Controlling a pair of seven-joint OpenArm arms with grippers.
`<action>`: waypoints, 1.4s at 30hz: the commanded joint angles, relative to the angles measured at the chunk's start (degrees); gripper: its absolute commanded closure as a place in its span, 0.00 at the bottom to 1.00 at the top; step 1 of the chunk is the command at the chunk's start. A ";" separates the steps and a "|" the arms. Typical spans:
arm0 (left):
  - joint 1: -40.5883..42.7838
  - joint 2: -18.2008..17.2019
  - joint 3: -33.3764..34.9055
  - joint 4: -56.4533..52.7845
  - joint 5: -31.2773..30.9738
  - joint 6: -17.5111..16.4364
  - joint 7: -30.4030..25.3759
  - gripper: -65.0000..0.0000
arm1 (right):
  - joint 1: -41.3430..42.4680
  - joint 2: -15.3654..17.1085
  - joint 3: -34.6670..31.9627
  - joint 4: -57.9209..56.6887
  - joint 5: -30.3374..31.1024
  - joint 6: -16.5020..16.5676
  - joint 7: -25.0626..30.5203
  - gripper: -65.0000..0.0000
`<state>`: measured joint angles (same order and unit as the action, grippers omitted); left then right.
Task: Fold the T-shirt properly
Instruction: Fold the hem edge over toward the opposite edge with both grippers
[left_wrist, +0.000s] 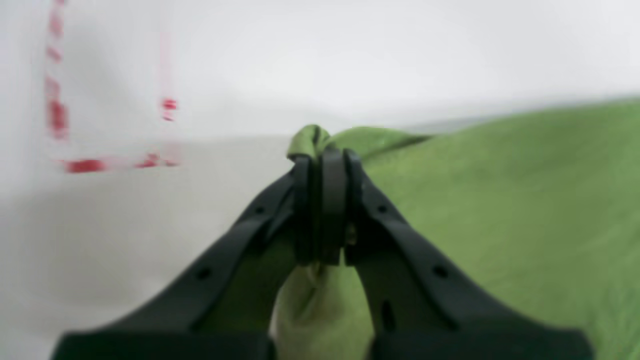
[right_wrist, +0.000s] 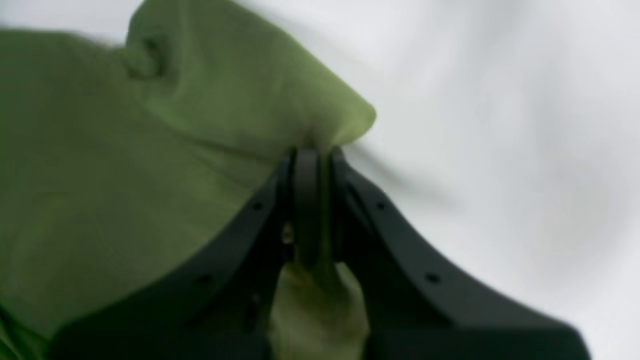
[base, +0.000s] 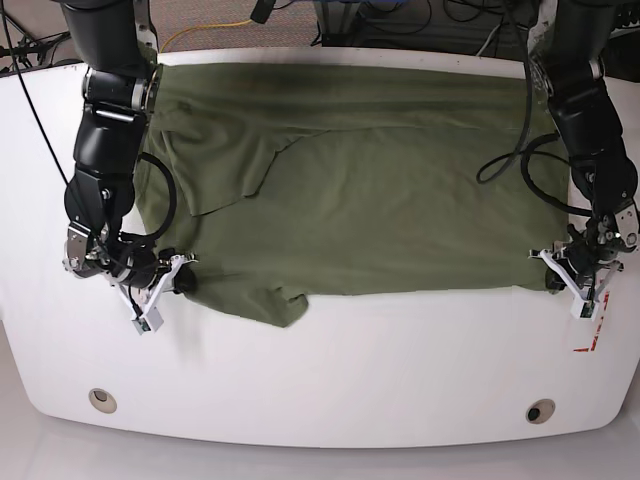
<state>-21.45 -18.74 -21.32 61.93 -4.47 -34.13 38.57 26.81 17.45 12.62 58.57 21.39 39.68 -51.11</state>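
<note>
Both grippers, left (left_wrist: 325, 165) and right (right_wrist: 310, 160), pinch opposite near corners of the olive T-shirt (base: 380, 190) (spread flat across the white table (base: 320, 370)), probably to lift that edge evenly for a fold.

T-shirt (base: 370, 190) on table (base: 330, 370) | tools at opposite near corners (each pinching cloth)

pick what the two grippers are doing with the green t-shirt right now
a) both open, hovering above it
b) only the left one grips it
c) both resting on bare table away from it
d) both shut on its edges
d: the left gripper and the right gripper each have their jaws closed with a bunch of the T-shirt pinched between them.
</note>
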 joint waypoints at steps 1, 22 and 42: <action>-0.13 -0.91 -0.17 4.40 -0.41 -0.20 0.51 1.00 | 0.75 0.79 1.58 4.51 0.81 0.32 -1.50 1.00; 18.42 -0.82 -1.40 27.69 -0.50 -3.80 4.64 1.00 | -20.17 0.61 13.18 36.34 1.43 0.32 -17.94 1.00; 33.36 -0.73 -6.94 32.97 -0.50 -5.87 4.73 1.00 | -38.28 -6.16 18.37 52.16 1.43 0.32 -22.25 1.00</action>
<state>12.40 -18.28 -27.07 93.76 -5.23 -40.60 43.81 -11.22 10.96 30.24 109.56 23.33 40.07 -73.65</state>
